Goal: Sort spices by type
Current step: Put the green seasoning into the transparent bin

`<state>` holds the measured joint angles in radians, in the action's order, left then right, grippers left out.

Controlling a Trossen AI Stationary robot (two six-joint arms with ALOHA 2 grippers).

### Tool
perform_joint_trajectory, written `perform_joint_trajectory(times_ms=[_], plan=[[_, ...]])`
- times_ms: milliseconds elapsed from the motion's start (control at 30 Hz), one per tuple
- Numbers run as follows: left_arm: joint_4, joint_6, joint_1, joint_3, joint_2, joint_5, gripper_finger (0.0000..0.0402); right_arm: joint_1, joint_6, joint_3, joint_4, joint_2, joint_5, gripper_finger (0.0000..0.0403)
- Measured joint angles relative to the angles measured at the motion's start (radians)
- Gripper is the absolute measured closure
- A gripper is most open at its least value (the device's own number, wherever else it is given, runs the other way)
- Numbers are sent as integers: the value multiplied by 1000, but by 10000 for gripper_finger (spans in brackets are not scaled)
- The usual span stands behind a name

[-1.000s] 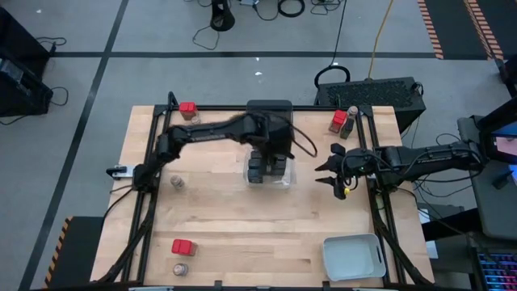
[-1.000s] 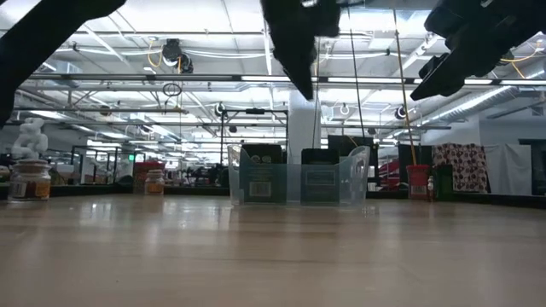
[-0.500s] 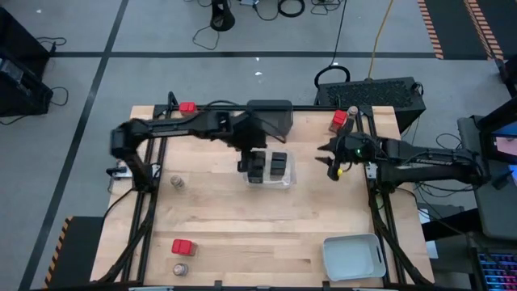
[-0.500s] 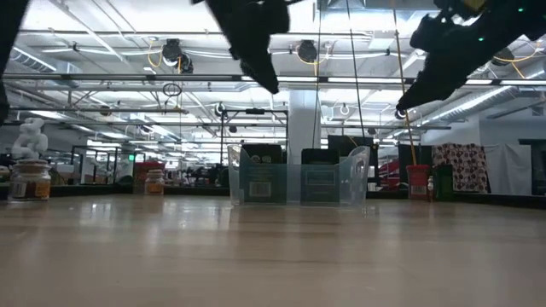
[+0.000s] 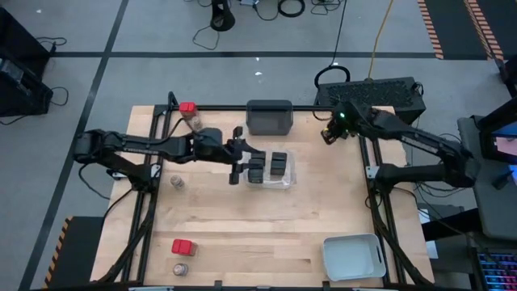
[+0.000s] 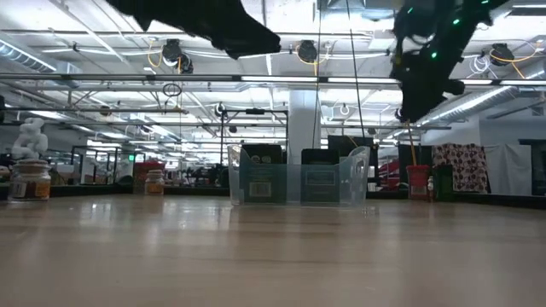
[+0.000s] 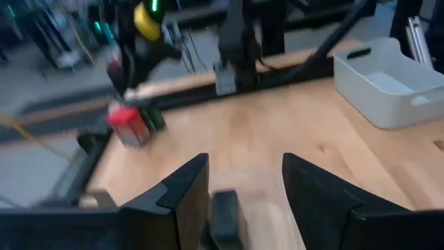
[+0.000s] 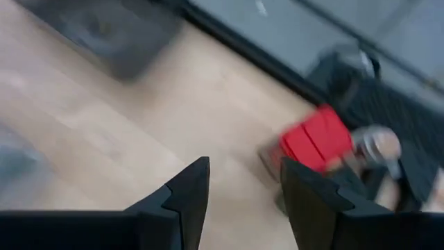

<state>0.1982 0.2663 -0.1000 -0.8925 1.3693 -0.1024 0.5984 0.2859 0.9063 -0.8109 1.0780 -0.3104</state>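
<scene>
Right tool [image 5: 329, 136] open, empty, just above red spice [image 8: 316, 144]; straddle it squarely, avoid jar [image 8: 378, 146] beside. Left tool [image 5: 235, 157] open, empty, high above clear tray [image 5: 284, 183].

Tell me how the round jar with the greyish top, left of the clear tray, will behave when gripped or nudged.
The round jar stands upright alone on bare wood, so it probably slides if nudged. Being small, it is likely light. Knocked over, its round body would probably roll. Its clear wall looks smooth, so maybe slippery.
</scene>
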Motion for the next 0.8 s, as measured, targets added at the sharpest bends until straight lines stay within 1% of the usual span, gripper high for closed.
perform_joint_trajectory(times_ms=[67,200,333,467,600,800], plan=[[67,30,-10,25,0,5,213,44,13,39,-78,55,4,245],[70,2,-40,32,2,39,213,137,17,106,-164,133,2,245],[54,-24,-51,34,15,40,213,232,21,131,-178,164,12,245],[49,-23,-51,34,14,40,213,316,28,132,-183,170,62,245],[48,-22,-51,34,14,40,213,358,34,132,-191,169,104,245],[48,-23,-51,34,14,40,213,358,91,132,-184,199,106,240]])
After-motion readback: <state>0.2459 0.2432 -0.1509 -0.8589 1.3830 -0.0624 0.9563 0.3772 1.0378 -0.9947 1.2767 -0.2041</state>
